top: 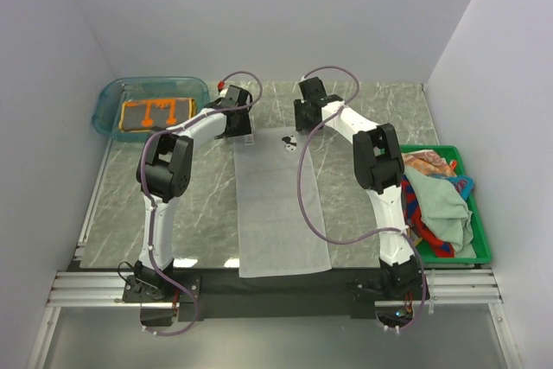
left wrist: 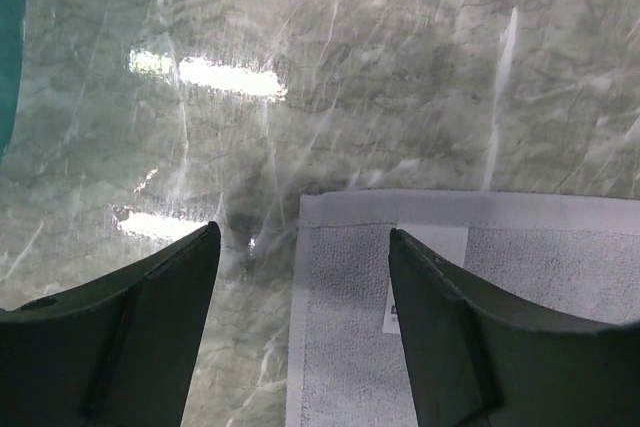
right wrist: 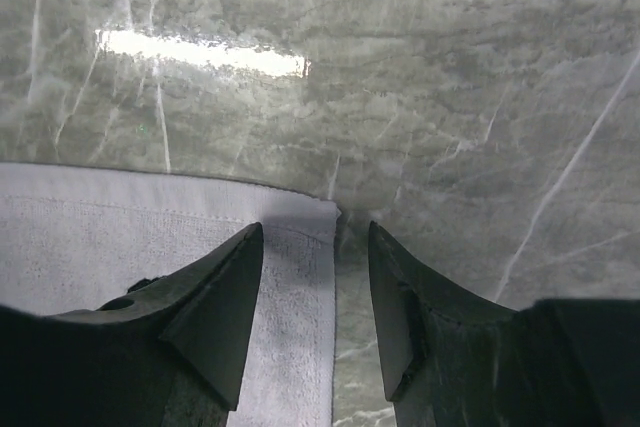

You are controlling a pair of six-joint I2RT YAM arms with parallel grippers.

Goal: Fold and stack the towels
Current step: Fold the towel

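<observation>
While the pale grey-white rectangular cloth towel (top: 281,213) is lying flat on the grey marbled desk (top: 199,205), the left jaws are standing apart, straddling its far left corner. The right jaws are standing apart astride its far right corner, gripping nothing.

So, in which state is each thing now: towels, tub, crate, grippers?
White towel: spread flat, unfolded.
Orange towel: folded, in the tub.
Other towels: heaped loose in the crate.
Left gripper: open, over the white towel's far left corner.
Right gripper: open, over its far right corner.
</observation>
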